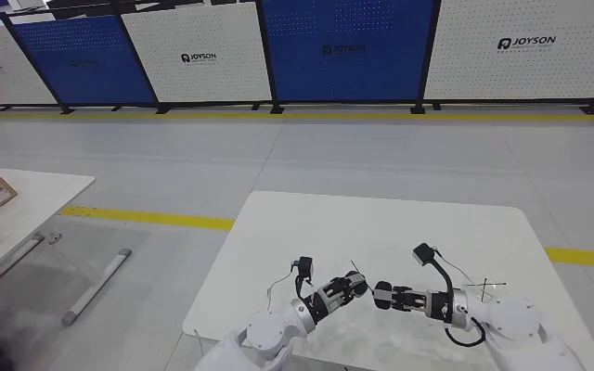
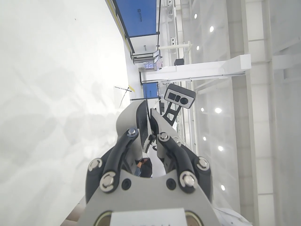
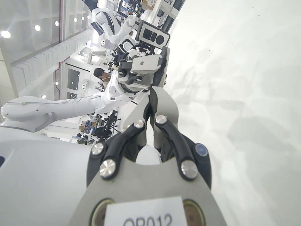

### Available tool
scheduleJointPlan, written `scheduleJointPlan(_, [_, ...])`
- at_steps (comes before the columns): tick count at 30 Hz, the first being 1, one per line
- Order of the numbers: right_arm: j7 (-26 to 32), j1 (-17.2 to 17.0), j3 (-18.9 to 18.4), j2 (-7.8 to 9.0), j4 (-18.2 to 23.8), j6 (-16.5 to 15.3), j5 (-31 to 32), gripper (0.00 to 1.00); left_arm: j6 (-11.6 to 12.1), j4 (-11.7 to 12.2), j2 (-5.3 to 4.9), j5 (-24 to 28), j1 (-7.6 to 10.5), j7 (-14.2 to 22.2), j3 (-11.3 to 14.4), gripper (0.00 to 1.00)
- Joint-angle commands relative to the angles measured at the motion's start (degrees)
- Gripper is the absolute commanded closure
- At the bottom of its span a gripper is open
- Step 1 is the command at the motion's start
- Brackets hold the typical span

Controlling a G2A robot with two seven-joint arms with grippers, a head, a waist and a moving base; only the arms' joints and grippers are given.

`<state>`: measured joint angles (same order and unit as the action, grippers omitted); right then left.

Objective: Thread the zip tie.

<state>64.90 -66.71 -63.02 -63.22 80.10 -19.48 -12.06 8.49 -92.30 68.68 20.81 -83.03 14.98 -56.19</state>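
Left gripper, fingers pinched shut on the thin black zip tie, whose free end projects past the fingertips. Right gripper faces it tip to tip above the near part of the white table, pads pressed together, contents not discernible. Loose ties lie crossed beside the right arm

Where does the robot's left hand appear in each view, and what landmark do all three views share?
Top view: left hand low, slightly right of centre, facing the right hand.
Left wrist view: left hand in the foreground, shut on the zip tie.
Right wrist view: left hand farther off, beyond the right hand's fingertips.
Shared landmark: the white table.
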Motion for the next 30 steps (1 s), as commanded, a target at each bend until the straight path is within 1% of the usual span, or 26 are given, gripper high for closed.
scheduleJointPlan(1, [0.0, 0.0, 0.0, -0.01, 0.0, 0.0, 0.0, 1.00, 0.1, 0.0, -0.01, -0.1, -0.06, 0.1, 0.0, 1.00])
scheduleJointPlan(7, [0.0, 0.2, 0.0, -0.06, -0.6, 0.0, -0.6, 1.00, 0.9, -0.3, -0.05, -1.1, -0.37, -0.2, -0.2, 1.00])
scheduleJointPlan(8, [0.1, 0.2, 0.0, -0.08, -0.8, 0.0, -0.9, 0.63, 1.1, -0.4, -0.04, -1.5, -0.52, -0.6, -0.1, 1.00])
scheduleJointPlan(9, [0.2, 0.3, -0.1, -0.08, -0.9, 0.0, -1.1, 0.00, 1.3, -0.4, -0.03, -1.7, -0.62, -0.9, -0.1, 1.00])
scheduleJointPlan(10, [0.2, 0.3, -0.2, -0.08, -1.1, 0.0, -1.3, 0.00, 1.3, -0.5, -0.01, -1.9, -0.71, -1.2, 0.0, 1.00])
scheduleJointPlan(12, [0.2, 0.3, -0.6, -0.02, -1.2, 0.0, -1.7, 0.00, 1.6, -0.6, 0.07, -3.9, -0.99, -4.6, -0.2, 1.00])
scheduleJointPlan(14, [0.0, 0.0, -1.4, 0.10, -1.3, 0.0, -2.2, 0.00, 1.4, -1.0, 0.24, -5.2, -1.34, -6.9, 0.5, 1.00])
scheduleJointPlan(15, [0.1, -0.3, -2.1, 0.23, -1.2, 0.0, -2.6, 0.00, 1.0, -1.0, 0.34, -6.6, -1.35, -9.4, 0.4, 1.00])
scheduleJointPlan(16, [0.2, -0.5, -2.8, 0.35, -1.0, 0.0, -2.9, 0.00, 1.0, -1.2, 0.45, -8.2, -1.43, -11.4, 0.7, 1.00])
scheduleJointPlan(17, [0.3, -0.9, -3.5, 0.48, -0.7, 0.0, -3.1, 0.00, 1.2, -1.3, 0.57, -9.3, -1.57, -12.5, 1.3, 1.00])
scheduleJointPlan(20, [0.5, -2.3, -6.2, 1.02, 0.6, 0.0, -3.1, 0.00, 0.5, -1.4, 0.91, -13.1, -1.80, -16.5, 2.6, 1.00])
scheduleJointPlan(22, [-1.2, -3.8, -8.2, 1.39, 1.5, 0.0, -2.3, 0.00, 0.8, -1.5, 1.19, -16.0, -2.03, -19.0, 3.7, 1.00])
scheduleJointPlan(23, [-1.5, -4.0, -8.3, 1.42, 1.7, 0.0, -2.2, 0.00, 0.8, -1.5, 1.28, -16.2, -2.10, -19.4, 4.1, 1.00])
scheduleJointPlan(30, [-1.5, -4.0, -8.3, 1.42, 1.7, 0.0, -2.2, 0.00, 0.8, -1.5, 1.28, -16.2, -2.10, -19.4, 4.1, 1.00])
